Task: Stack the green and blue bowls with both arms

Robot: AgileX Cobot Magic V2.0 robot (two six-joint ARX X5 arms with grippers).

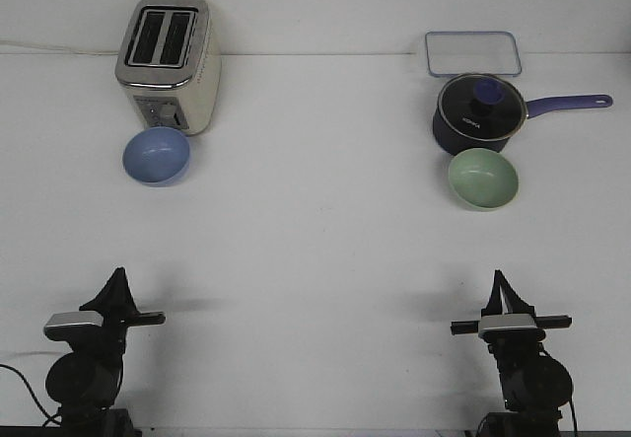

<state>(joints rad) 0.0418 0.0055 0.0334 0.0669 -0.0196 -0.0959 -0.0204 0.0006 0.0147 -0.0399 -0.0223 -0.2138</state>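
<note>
The periwinkle blue bowl [157, 156] sits upright on the white table at the left, just in front of the toaster. The sage green bowl [483, 179] sits upright at the right, just in front of the saucepan. Both bowls are empty and far apart. My left gripper [117, 277] rests near the table's front left, well short of the blue bowl, with its fingers drawn together to a point. My right gripper [499, 281] rests at the front right, well short of the green bowl, with its fingers also together. Neither holds anything.
A silver toaster [168, 62] stands at the back left, close behind the blue bowl. A dark navy lidded saucepan [478, 113] with its handle pointing right stands close behind the green bowl. A clear rectangular container [472, 53] lies behind the saucepan.
</note>
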